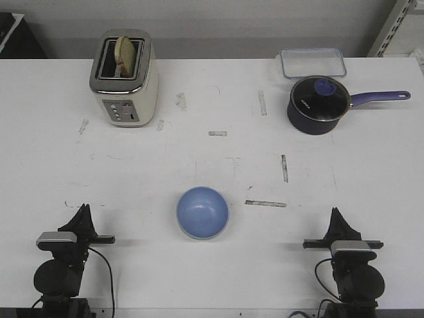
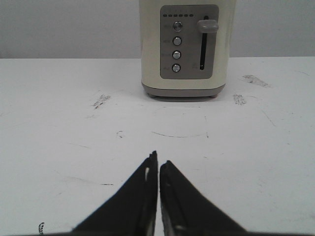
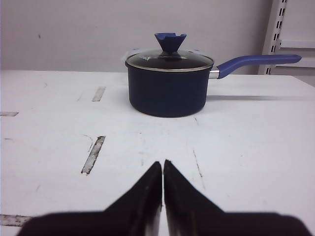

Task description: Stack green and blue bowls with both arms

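Near the front edge of the tabletop (image 1: 212, 159), midway between the two arms, the blue bowl (image 1: 203, 212) sits upright with its mouth up. No green rim or wall shows around it in the front view, so either the green bowl lies hidden beneath the blue one or it is out of sight; the pictures do not settle which.

The left pincer (image 1: 83, 213) rests low at the near left, well apart from the bowl, its fingers pressed together and gripping nothing, as the left wrist view (image 2: 158, 164) confirms. The right pincer (image 1: 336, 215) mirrors it at the near right, likewise closed and empty, also seen in (image 3: 163, 164).

Judging from this, both arms look parked. If a reach is the step in hand, the jaws must be spread first, then one finger brought inside the rim and one outside. The glossy wall will probably slip under a shallow pinch, so a firm bite seems wise. The bowl should be kept level while lifted.

Far left stands a cream toaster (image 1: 124, 78) with a slice in its slot; far right are a navy saucepan (image 1: 319, 105) and a clear container (image 1: 313, 63), all well away from the work.
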